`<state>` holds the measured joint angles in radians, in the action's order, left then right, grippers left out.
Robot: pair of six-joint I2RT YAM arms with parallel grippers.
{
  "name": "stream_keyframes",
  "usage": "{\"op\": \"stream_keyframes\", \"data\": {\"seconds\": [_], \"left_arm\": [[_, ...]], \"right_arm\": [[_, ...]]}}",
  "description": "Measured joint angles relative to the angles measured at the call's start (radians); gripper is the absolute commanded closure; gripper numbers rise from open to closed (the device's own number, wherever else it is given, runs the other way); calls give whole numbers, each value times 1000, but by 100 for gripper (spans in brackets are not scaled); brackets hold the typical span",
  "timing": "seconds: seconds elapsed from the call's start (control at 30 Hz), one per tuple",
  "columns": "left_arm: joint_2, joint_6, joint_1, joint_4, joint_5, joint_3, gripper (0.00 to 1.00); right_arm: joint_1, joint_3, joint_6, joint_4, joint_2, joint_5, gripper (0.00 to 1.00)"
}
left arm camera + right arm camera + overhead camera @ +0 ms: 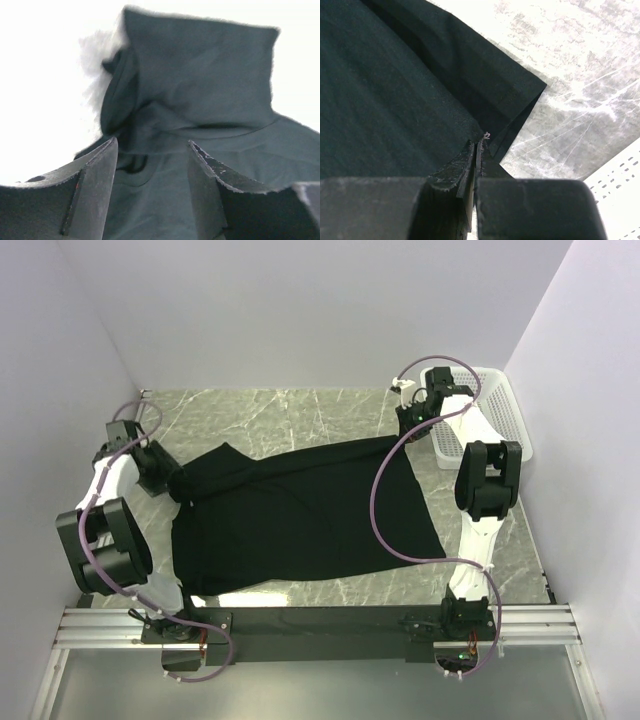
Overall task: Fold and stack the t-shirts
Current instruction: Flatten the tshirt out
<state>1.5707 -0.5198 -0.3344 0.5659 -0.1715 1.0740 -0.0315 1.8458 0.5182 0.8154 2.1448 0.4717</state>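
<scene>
Top external: white basket (506, 416) beside right claw (477, 143), tight on black t-shirt (300, 520) corner; left claw (152, 145) agape.

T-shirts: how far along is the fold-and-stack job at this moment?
Done: one black t-shirt lies spread on the table, its left end bunched. In hand: the right tool is shut on its far right edge; the left tool stands open over the bunched end. Left: no neat fold or stack shows.

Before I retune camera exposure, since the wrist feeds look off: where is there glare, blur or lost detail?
Left wrist: background blown to white, t-shirt edges haloed and soft. Right wrist: marble table glares, cloth nearly featureless black. Top external: evenly lit, sharp.
</scene>
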Motion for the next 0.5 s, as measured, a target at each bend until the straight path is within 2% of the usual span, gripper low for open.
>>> {"op": "stream_keyframes", "data": {"seconds": [0.23, 0.5], "left_arm": [[66, 11, 0, -19, 1, 144, 39], [172, 17, 0, -7, -15, 157, 42]], "right_arm": [[0, 0, 0, 0, 0, 0, 100], [0, 1, 0, 0, 0, 0, 100]]}}
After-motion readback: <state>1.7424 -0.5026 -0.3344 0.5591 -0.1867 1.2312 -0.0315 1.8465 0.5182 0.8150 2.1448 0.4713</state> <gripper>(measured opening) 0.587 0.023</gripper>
